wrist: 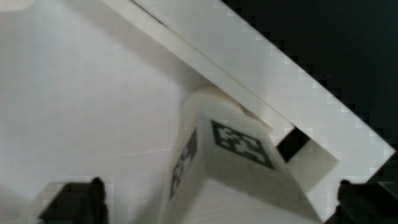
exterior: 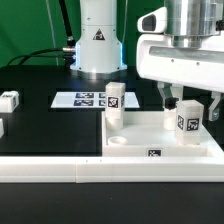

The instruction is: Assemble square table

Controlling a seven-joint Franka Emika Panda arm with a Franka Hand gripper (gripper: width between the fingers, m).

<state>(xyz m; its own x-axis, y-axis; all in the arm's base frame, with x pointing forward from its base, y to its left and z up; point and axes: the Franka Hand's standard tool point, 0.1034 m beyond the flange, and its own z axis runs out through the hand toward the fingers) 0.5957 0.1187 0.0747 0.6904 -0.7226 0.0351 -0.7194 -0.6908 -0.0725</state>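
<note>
1. Up front, the long white border rail runs along the near edge of the black bench, with the square table slab just behind it.
2. Left leg stands upright at the slab's far-left corner, and right leg stands upright too.
3. Hand straddles the right leg, jaws wide, not pinching.
4. This looks like leg seating. Next comes a low turn of the hand, then closing on the right leg again.

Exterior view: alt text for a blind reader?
Open gripper straddles an upright leg block on the square table slab, at the exterior view's right. A second leg stands at the slab's opposite end; a loose leg sits at the exterior view's left.
</note>
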